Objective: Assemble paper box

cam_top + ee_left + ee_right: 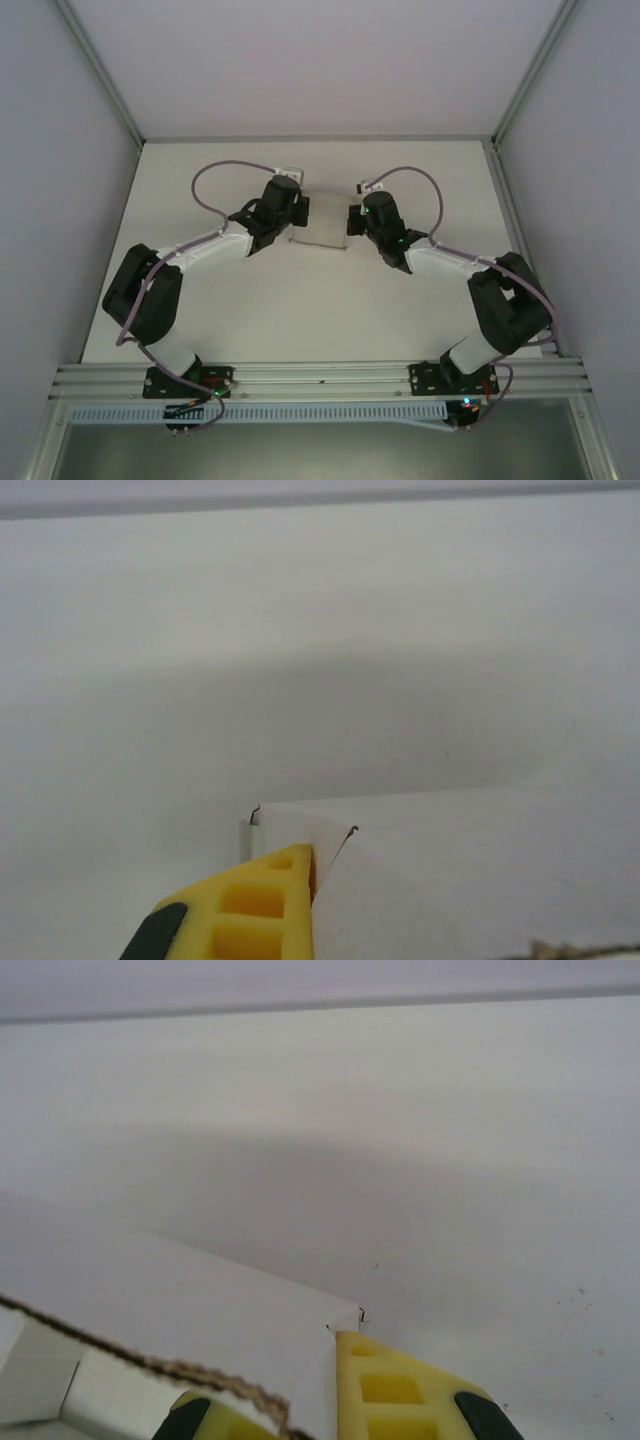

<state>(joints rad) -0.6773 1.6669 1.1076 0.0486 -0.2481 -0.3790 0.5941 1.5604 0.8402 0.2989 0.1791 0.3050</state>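
Just left of centre in the top view: left end effector [297, 216], black-bodied, reaching in to the left end of the paper box [322, 224]. Up close from its wrist: one yellow finger [262, 905], moulded plastic with square pockets and a dark pad, pressed flat against the box's end corner, just beside a small tucked flap. Cannot tell from this one finger how wide the jaws stand.

Centre: thin pale card, smooth and matte, creased into flat rectangular panels. Held up above the matte white table [300, 310] between the two arms, towards the far side. Raw brown fibrous edge along one cut wall, seen in the right wrist view.

Right: right end effector [356, 224], also black-bodied, at the box's right end. From its wrist, closed down on an upright card wall: one yellow finger [400, 1395] outside against the corner, the other inside the box, card pinched between them.
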